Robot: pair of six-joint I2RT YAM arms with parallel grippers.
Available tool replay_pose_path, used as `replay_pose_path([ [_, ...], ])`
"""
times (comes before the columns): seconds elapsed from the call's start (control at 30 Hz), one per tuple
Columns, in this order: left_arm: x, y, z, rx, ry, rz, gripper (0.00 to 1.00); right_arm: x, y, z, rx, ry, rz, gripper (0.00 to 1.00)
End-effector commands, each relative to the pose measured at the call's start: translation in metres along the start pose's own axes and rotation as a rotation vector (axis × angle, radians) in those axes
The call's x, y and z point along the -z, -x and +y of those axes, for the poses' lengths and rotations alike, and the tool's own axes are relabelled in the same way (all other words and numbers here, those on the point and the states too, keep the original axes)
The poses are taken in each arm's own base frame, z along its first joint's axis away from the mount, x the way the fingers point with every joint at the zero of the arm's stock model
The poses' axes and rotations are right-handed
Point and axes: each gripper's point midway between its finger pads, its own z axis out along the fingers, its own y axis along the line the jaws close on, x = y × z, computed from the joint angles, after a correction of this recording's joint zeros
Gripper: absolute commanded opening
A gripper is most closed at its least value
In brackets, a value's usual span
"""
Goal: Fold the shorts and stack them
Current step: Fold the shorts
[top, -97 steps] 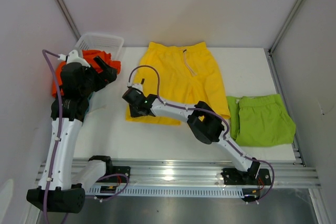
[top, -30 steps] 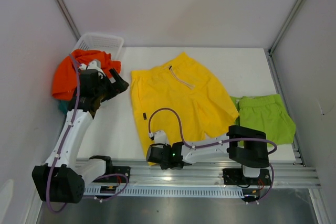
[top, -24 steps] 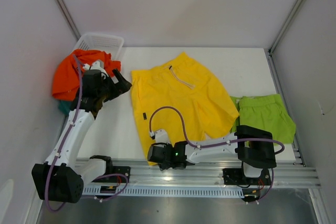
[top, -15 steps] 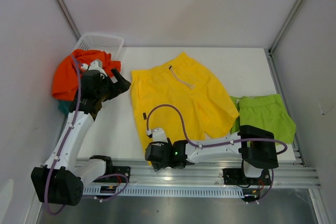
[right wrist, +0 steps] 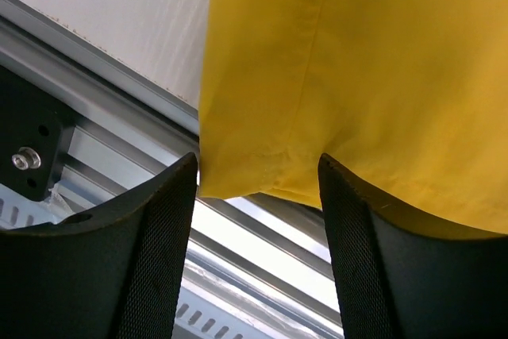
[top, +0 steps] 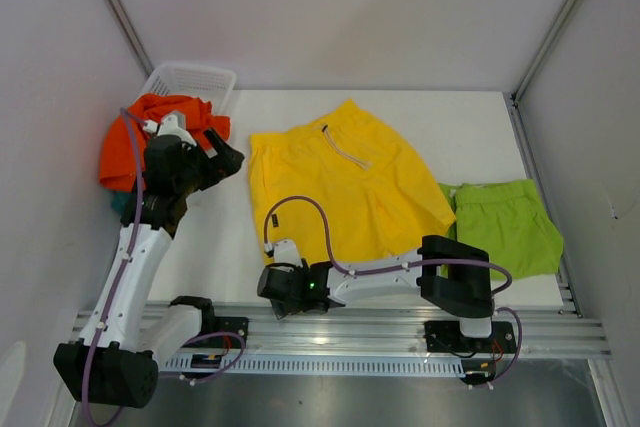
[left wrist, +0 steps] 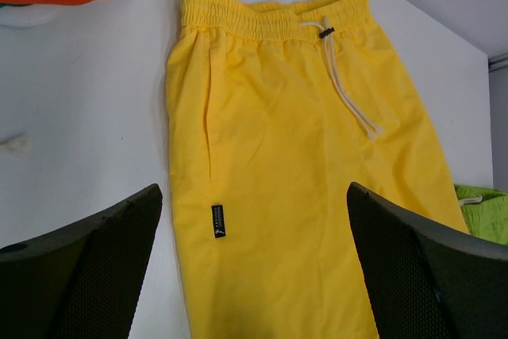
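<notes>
The yellow shorts (top: pixel 345 187) lie spread flat mid-table, waistband at the far side, drawstring on top. One leg's hem corner (right wrist: pixel 254 172) overhangs the front rail, between my right gripper's (right wrist: pixel 258 220) fingertips. That gripper (top: pixel 275 282) is partly open, jaws closing on the cloth. My left gripper (top: pixel 228 155) hovers open beside the shorts' waistband corner, and in the left wrist view the yellow shorts (left wrist: pixel 302 156) fill the space between its wide fingers (left wrist: pixel 79 267). Folded lime green shorts (top: pixel 503 227) rest at the right. Orange shorts (top: pixel 120 142) hang bunched over the basket's side.
The white mesh basket (top: pixel 190 77) stands at the far left corner. The metal rail (top: pixel 380 327) runs along the table's near edge under my right gripper. White walls close in on the left, back and right.
The right gripper dragged the yellow shorts toward the front edge, then opened and let go of the hem, sliding slightly left. The left arm has barely shifted.
</notes>
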Motion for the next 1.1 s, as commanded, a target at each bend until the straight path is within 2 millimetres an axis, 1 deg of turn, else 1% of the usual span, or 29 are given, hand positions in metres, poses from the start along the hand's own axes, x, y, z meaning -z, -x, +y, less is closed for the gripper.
replay_pose_path([
  [0.0,0.014,0.016,-0.009,-0.023,-0.016,-0.049,0.99,-0.016,-0.006,-0.004,-0.012,-0.025,0.018,0.6],
  [0.03,0.013,0.016,-0.008,-0.023,-0.012,-0.051,0.99,-0.018,-0.008,-0.004,-0.013,-0.025,0.022,0.52],
  [0.1,0.013,0.016,-0.008,-0.024,-0.009,-0.049,0.99,-0.022,-0.014,-0.007,-0.015,-0.029,0.037,0.43],
  [0.13,0.013,0.016,-0.008,-0.024,-0.009,-0.049,0.99,-0.022,-0.017,-0.007,-0.015,-0.028,0.043,0.36],
  [0.23,0.011,0.014,-0.007,-0.024,-0.007,-0.045,0.99,-0.023,-0.022,-0.01,-0.01,-0.029,0.048,0.2],
  [0.33,0.01,0.013,-0.007,-0.022,-0.009,-0.04,0.99,-0.019,-0.023,-0.011,0.0,-0.034,0.043,0.12],
  [0.4,0.009,0.013,-0.006,-0.02,-0.008,-0.041,0.99,-0.013,-0.022,-0.01,0.013,-0.037,0.028,0.08],
  [0.43,0.008,0.013,-0.006,-0.02,-0.008,-0.041,0.99,-0.012,-0.021,-0.012,0.017,-0.045,0.023,0.01],
  [0.47,0.005,0.011,-0.005,-0.019,-0.01,-0.042,0.99,-0.006,-0.023,-0.011,0.042,-0.048,0.022,0.0],
  [0.53,-0.003,0.006,-0.002,-0.013,-0.003,-0.024,0.99,0.003,-0.018,-0.014,0.071,-0.077,-0.019,0.0],
  [0.57,-0.007,0.003,0.0,-0.012,0.002,-0.01,0.99,0.014,-0.02,-0.013,0.103,-0.079,-0.033,0.0],
  [0.6,-0.015,-0.003,0.002,-0.005,0.01,0.018,0.99,0.019,-0.016,-0.016,0.116,-0.101,-0.067,0.0],
  [0.67,-0.023,-0.009,0.005,0.008,0.015,0.038,0.99,0.028,-0.02,-0.024,0.145,-0.133,-0.08,0.0],
  [0.7,-0.028,-0.01,0.004,0.017,0.001,0.038,0.99,0.037,-0.019,-0.02,0.168,-0.12,-0.103,0.0],
  [0.77,-0.038,-0.015,0.004,0.03,-0.001,0.054,0.99,0.042,-0.026,-0.027,0.197,-0.132,-0.112,0.0],
  [0.8,-0.042,-0.017,0.005,0.034,0.003,0.061,0.99,0.045,-0.026,-0.027,0.21,-0.132,-0.124,0.0],
  [0.83,-0.053,-0.021,0.009,0.035,0.021,0.077,0.99,0.053,-0.028,-0.025,0.22,-0.117,-0.138,0.0],
  [0.87,-0.058,-0.026,0.01,0.034,0.029,0.094,0.99,0.056,-0.03,-0.03,0.229,-0.13,-0.145,0.0],
  [0.9,-0.064,-0.029,0.013,0.034,0.041,0.104,0.99,0.063,-0.031,-0.028,0.233,-0.116,-0.158,0.0],
  [0.93,-0.076,-0.036,0.019,0.038,0.06,0.13,0.99,0.066,-0.032,-0.028,0.238,-0.113,-0.168,0.0],
  [0.97,-0.081,-0.04,0.022,0.04,0.068,0.143,0.99,0.069,-0.033,-0.034,0.247,-0.126,-0.181,0.0],
  [1.0,-0.088,-0.041,0.023,0.045,0.07,0.142,0.99,0.077,-0.034,-0.03,0.251,-0.103,-0.195,0.0],
  [1.03,-0.097,-0.047,0.028,0.049,0.085,0.159,0.99,0.081,-0.034,-0.03,0.255,-0.093,-0.207,0.0],
  [1.07,-0.103,-0.05,0.032,0.055,0.094,0.163,0.99,0.083,-0.037,-0.034,0.265,-0.101,-0.216,0.0],
])
